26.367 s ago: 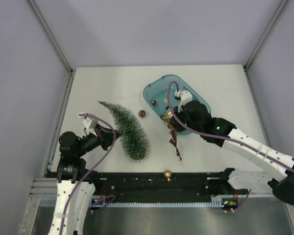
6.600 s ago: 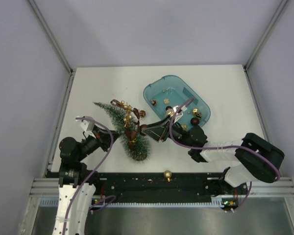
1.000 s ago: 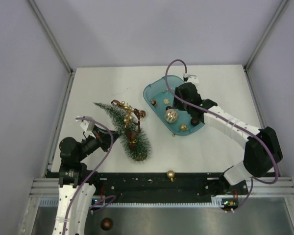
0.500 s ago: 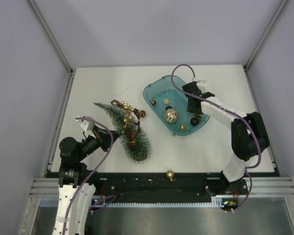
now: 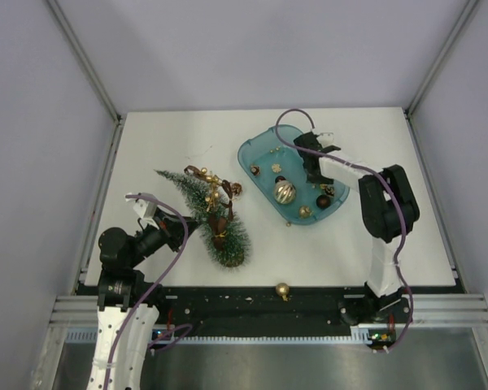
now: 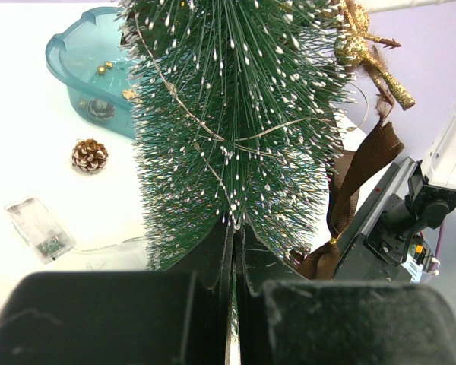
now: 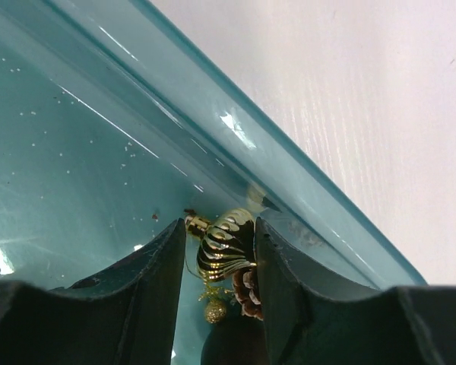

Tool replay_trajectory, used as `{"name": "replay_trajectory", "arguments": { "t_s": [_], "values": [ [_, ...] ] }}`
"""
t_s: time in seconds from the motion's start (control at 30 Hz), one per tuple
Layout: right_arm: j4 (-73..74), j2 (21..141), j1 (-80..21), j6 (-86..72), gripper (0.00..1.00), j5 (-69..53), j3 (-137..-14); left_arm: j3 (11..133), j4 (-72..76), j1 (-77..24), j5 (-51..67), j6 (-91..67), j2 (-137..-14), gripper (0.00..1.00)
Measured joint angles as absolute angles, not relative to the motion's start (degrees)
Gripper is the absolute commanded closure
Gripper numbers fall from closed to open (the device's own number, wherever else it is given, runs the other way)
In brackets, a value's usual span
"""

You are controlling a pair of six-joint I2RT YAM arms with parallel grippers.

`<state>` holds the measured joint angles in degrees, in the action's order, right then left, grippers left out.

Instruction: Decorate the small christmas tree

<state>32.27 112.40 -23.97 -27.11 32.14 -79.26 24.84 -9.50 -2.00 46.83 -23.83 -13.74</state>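
The small christmas tree (image 5: 205, 207) lies tilted on the white table, tip to the far left, with a brown ribbon and gold sprig (image 5: 215, 193) on it. My left gripper (image 5: 177, 231) is shut on its bristles; in the left wrist view the tree (image 6: 235, 114) fills the frame above the closed left gripper (image 6: 234, 245). My right gripper (image 5: 313, 166) reaches into the teal tray (image 5: 260, 153). In the right wrist view a gold ribbed ornament (image 7: 226, 243) sits between the fingers of the right gripper (image 7: 220, 223), which are closing on it against the tray wall (image 7: 213, 129).
The tray also holds a large pale gold ball (image 5: 284, 192), a small gold ball (image 5: 305, 211) and a dark ball (image 5: 323, 201). A pine cone (image 5: 236, 188) lies beside the tree. Another gold ball (image 5: 283, 288) rests at the near table edge. A clear battery box (image 6: 39, 226) lies behind the tree.
My right arm has folded back while its gripper went down into the tray's far right part and is closing on the gold ribbed ornament. The left arm and the tree have not moved.
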Motion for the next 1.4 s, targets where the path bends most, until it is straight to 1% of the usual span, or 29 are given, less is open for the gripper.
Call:
{"name": "replay_trajectory", "arguments": {
  "t_s": [0.07, 0.1, 0.13, 0.2, 0.23, 0.27, 0.37, 0.53, 0.8, 0.9, 1.1, 1.23, 1.4],
  "values": [
    [32.23, 113.60, -23.70, -26.92, 0.60, 32.25, -80.07, 24.82, -9.50, -2.00, 46.81, -23.83, -13.74, 1.00],
    [32.34, 113.99, -23.66, -26.72, 0.63, 32.25, -80.38, 24.84, -9.50, -2.00, 46.81, -23.83, -13.74, 1.00],
    [32.25, 114.15, -23.59, -26.59, 0.68, 32.21, -80.42, 24.82, -9.47, -2.00, 46.81, -23.83, -13.76, 1.00],
    [32.38, 114.21, -23.57, -26.46, 0.82, 32.21, -80.42, 24.82, -9.50, -2.00, 46.81, -23.83, -13.74, 1.00],
    [32.45, 114.21, -23.55, -26.59, 0.88, 32.27, -80.60, 24.82, -9.50, -2.00, 46.83, -23.83, -13.74, 1.00],
    [32.29, 114.21, -23.53, -26.41, 0.90, 32.03, -80.82, 24.82, -9.47, -2.00, 46.81, -23.83, -13.74, 1.00],
    [31.79, 113.75, -23.44, -26.35, 0.91, 31.22, -81.19, 24.82, -9.50, -2.00, 46.81, -23.83, -13.74, 1.00],
    [30.76, 110.78, -23.44, -26.61, 0.91, 24.88, -80.58, 24.82, -9.50, -2.00, 46.76, -23.83, -13.74, 1.00],
    [28.05, 97.71, -23.88, -26.61, 0.89, 17.08, -75.24, 24.82, -9.50, -2.00, 46.59, -23.83, -13.61, 1.00],
    [27.14, 94.52, -24.03, -26.72, 0.88, 14.92, -74.22, 24.77, -9.50, -2.00, 46.59, -23.83, -13.61, 1.00],
    [25.32, 93.47, -24.82, -27.66, 0.88, 10.04, -73.78, 24.69, -9.47, -2.00, 46.59, -23.86, -13.43, 1.00],
    [24.73, 89.80, -27.59, -28.12, 0.88, 7.09, -70.87, 24.69, -9.50, -2.00, 46.59, -23.86, -13.26, 1.00],
    [21.80, 77.34, -34.22, -30.15, 0.87, 1.80, -64.25, 24.69, -9.50, -2.00, 46.57, -23.86, -13.21, 1.00]
  ]
}}
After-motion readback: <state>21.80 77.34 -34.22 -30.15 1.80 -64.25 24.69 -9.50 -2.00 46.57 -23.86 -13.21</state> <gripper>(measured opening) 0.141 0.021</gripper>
